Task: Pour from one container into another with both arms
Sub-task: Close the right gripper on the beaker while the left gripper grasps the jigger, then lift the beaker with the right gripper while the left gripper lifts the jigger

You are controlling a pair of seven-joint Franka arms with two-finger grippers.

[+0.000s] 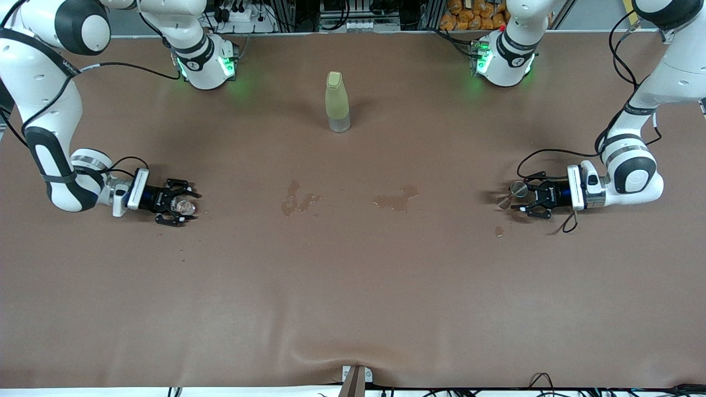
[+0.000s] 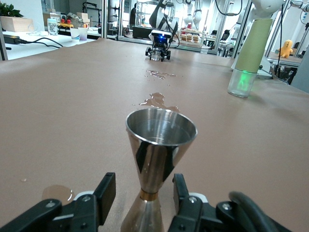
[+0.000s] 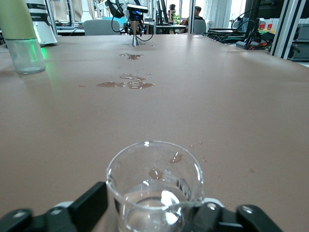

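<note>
Right gripper (image 1: 186, 205) low at right arm's end of table, fingers flanking clear glass beaker (image 3: 154, 186) with water, grip uncertain. Yellow-green bottle (image 1: 337, 102) upright mid-table, near robot bases. Spill puddles (image 1: 298, 198) on brown tabletop (image 1: 353, 286). Left gripper (image 1: 518, 198) low at left arm's end, fingers beside steel jigger (image 2: 159, 159); contact unclear.
</note>
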